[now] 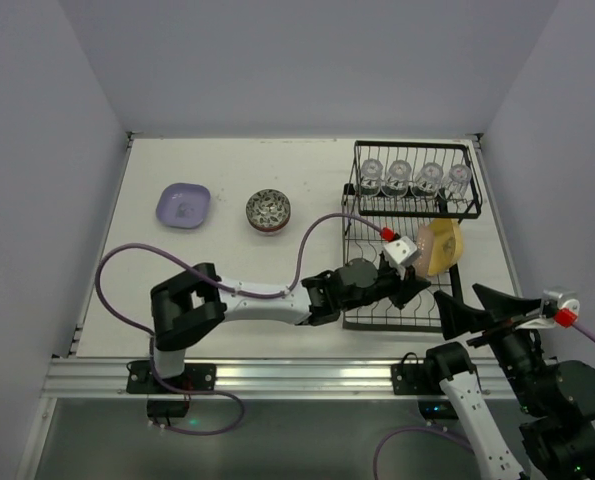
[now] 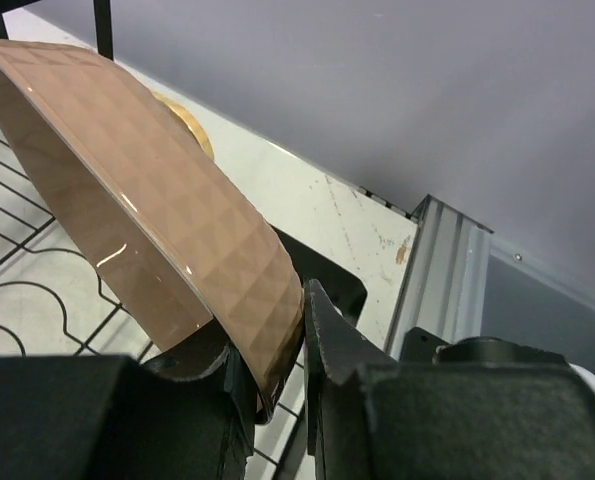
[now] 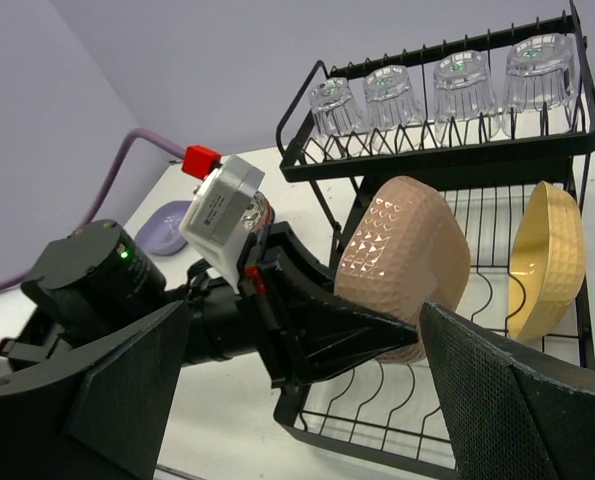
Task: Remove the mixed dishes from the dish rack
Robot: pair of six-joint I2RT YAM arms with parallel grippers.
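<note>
Evidently the left gripper (image 2: pixel 295 330) is clamped on the brown bowl's (image 3: pixel 402 250) rim, the only hold an on-edge bowl offers, over the dish rack's (image 3: pixel 447 165) lower tier beside the yellow bowl (image 3: pixel 549 255). The right gripper (image 1: pixel 474 305) hangs nearby, jaws wide apart.

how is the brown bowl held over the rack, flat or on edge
On edge: the brown bowl is held on its side over the rack's lower wires, its rim pinched in the left gripper.
</note>
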